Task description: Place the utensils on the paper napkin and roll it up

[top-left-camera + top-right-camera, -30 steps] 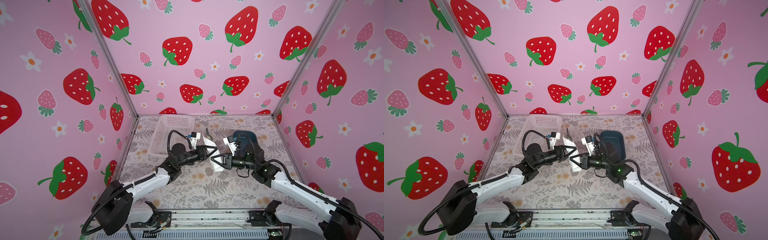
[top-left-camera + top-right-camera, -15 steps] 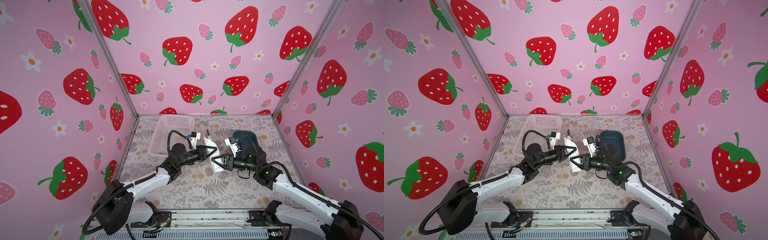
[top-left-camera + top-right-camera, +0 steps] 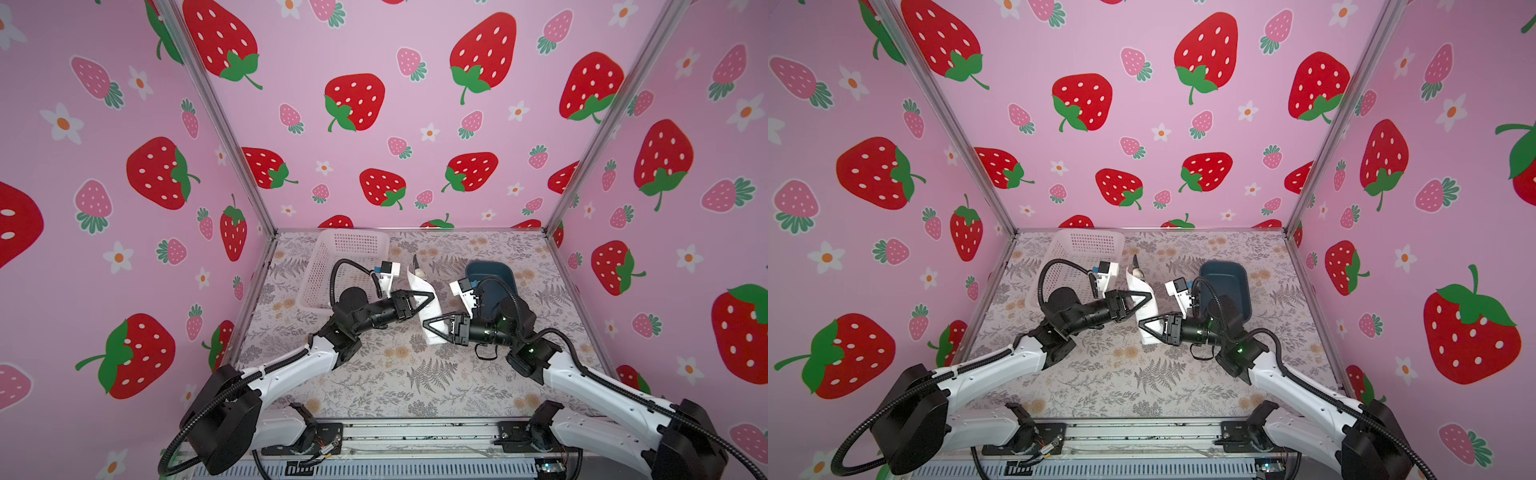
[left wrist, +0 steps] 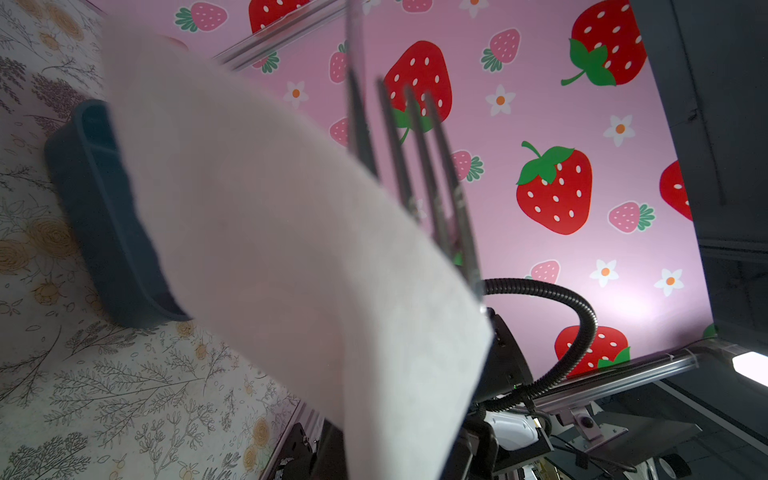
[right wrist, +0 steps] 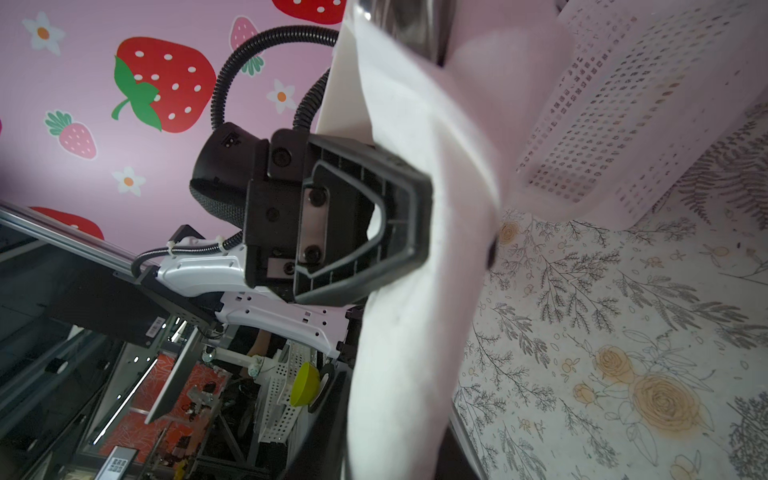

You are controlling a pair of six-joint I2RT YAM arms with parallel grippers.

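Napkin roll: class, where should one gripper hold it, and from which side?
Probably mid-length on the paper napkin, closing across the roll from its side: the fork and spoon poke out of the far end, so an end grip would likely slip.

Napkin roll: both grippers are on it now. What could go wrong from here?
The fork and spoon poke out of the paper napkin's far end; tilting may let them slide out.
The wrap looks loose, flaring beside the left gripper; releasing could unroll it.
The right gripper pinches thin paper near one end; pulling apart may tear it.
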